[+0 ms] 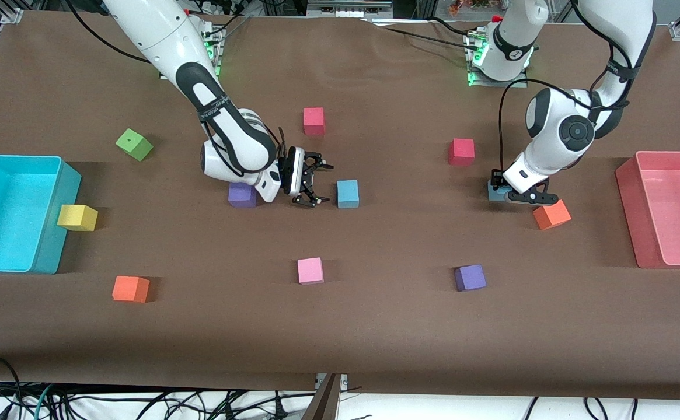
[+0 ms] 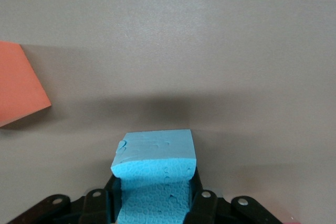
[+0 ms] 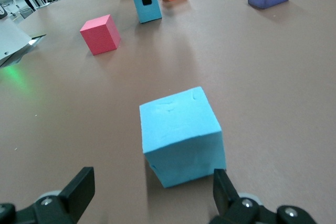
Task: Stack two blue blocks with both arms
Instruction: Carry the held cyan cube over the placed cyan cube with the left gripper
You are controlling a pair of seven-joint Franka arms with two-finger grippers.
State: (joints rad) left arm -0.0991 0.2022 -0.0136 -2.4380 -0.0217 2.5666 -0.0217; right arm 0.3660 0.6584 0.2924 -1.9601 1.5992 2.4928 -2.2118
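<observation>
One blue block [image 1: 348, 193] sits mid-table. My right gripper [image 1: 320, 184] is low beside it, toward the right arm's end, open with the fingers wide apart. In the right wrist view that block [image 3: 181, 135] lies just ahead of the open right gripper [image 3: 152, 192], not between the fingertips. The other blue block [image 1: 495, 194] is held just above the table toward the left arm's end, and my left gripper [image 1: 502, 192] is shut on it. In the left wrist view the block [image 2: 155, 171] is squeezed between the black fingers [image 2: 197, 203].
An orange block [image 1: 551, 214] lies close beside the left gripper. A purple block [image 1: 241, 195] sits under the right wrist. Red blocks [image 1: 461, 151] [image 1: 313, 121], pink [image 1: 310, 270], purple [image 1: 470, 277], orange [image 1: 131, 289], yellow [image 1: 77, 217] and green [image 1: 134, 144] blocks are scattered. A cyan bin [image 1: 16, 157] and a pink bin [image 1: 628, 175] stand at the table's ends.
</observation>
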